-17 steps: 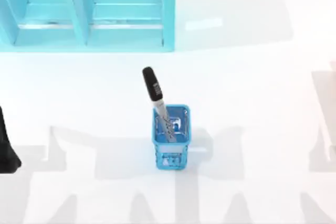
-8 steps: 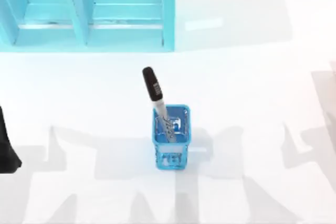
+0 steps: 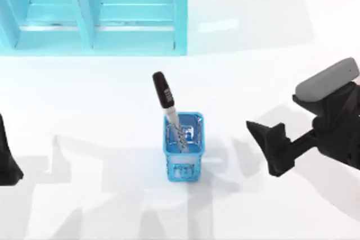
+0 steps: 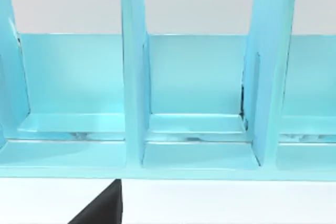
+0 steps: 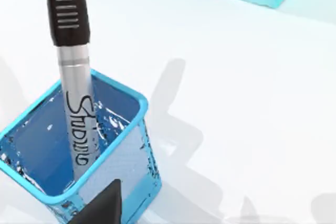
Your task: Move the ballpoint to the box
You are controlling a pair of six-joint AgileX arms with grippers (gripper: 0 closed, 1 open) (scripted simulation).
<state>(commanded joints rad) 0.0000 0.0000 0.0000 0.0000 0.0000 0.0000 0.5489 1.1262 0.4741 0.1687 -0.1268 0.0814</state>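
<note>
**Clerk:** Jaws, right gripper point(image 3: 261, 148): spread apart, gripping nothing. It sits low over the white table point(image 3: 270, 54), to the right of the holder, with its fingers aimed at it. Your left arm point(image 3: 5, 161) is parked at the table's left edge.

**Operator:** And the pen?

**Clerk:** Item: slim ballpoint point(image 3: 168, 107), thick black cap with white lettering, silver-grey barrel with dark print. It stands cap-up in the small square blue mesh holder point(image 3: 183, 164) and leans toward the far left. Only the holder's rim props it, hence the tilt. The cap and upper barrel stand clear above the rim, which I judge to be the part for you to take hold of. In the right wrist view the barrel point(image 5: 73, 77) rests against the holder's inner wall point(image 5: 131, 124).

**Operator:** Destination?

**Clerk:** Likely the light cyan open-fronted compartment box point(image 3: 135, 37) at the far left of the table, well apart from the holder. By my reading the move is not yet begun.

**Operator:** Counts?

**Clerk:** Ballpoints, one. Mesh holders, one. Cyan boxes, one, with three bays at least partly visible from the left wrist point(image 4: 199, 156). Arms, two.
</note>
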